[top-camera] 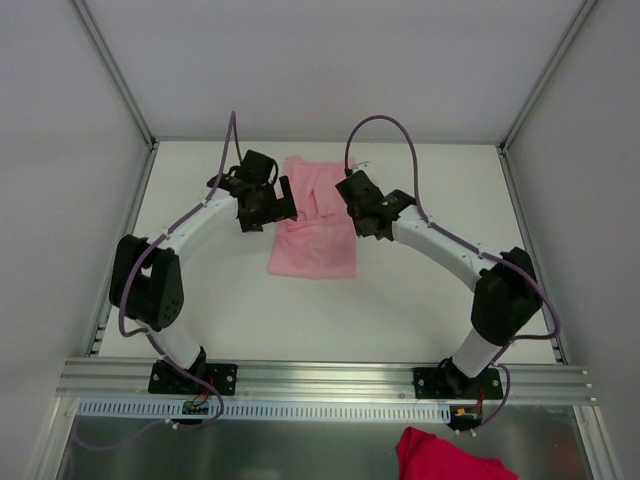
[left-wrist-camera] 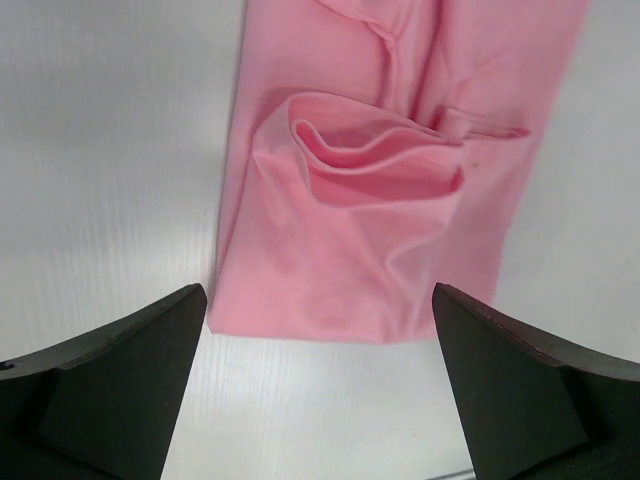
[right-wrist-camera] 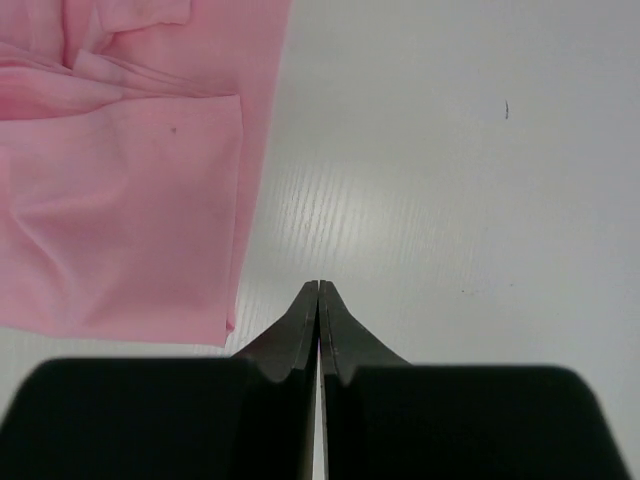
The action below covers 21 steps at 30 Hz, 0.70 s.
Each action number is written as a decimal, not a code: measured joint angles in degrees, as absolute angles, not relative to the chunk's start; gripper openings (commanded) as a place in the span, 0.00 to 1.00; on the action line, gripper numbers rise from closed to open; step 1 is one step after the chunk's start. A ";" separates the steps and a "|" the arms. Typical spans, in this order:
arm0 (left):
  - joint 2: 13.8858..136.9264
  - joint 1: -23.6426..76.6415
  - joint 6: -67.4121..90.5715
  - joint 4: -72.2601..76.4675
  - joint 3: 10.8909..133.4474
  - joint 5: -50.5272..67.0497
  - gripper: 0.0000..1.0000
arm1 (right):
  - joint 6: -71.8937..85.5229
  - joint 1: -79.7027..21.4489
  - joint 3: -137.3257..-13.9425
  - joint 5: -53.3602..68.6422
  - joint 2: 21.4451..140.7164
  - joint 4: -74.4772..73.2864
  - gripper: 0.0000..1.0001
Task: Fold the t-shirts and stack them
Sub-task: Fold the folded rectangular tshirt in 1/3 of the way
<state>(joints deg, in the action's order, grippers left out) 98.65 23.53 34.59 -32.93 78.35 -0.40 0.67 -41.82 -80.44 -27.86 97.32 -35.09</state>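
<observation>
Pink t-shirt (top-camera: 312,238) folded into narrow strip, centre of top view, on white table (top-camera: 430,300). Loose fold bulges on top layer. Left gripper (left-wrist-camera: 320,298) hovers at strip's edge, fingers wide apart, empty. Right gripper (right-wrist-camera: 319,292) pressed together, empty, over bare table just beside shirt. Likely next: halve strip. Flatten bulge, pinch corners evenly.
</observation>
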 measured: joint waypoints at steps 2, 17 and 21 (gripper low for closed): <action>93.73 23.53 35.44 -31.81 75.72 0.58 0.99 | 1.63 -41.82 -79.57 -27.53 94.00 -35.53 0.01; 103.13 23.57 35.53 -26.89 74.67 4.01 0.75 | 6.44 -41.93 -74.61 -21.06 79.70 -41.47 0.01; 108.68 23.57 34.63 -26.52 79.85 3.95 0.58 | 7.25 -42.41 -71.70 -20.01 76.16 -43.09 0.01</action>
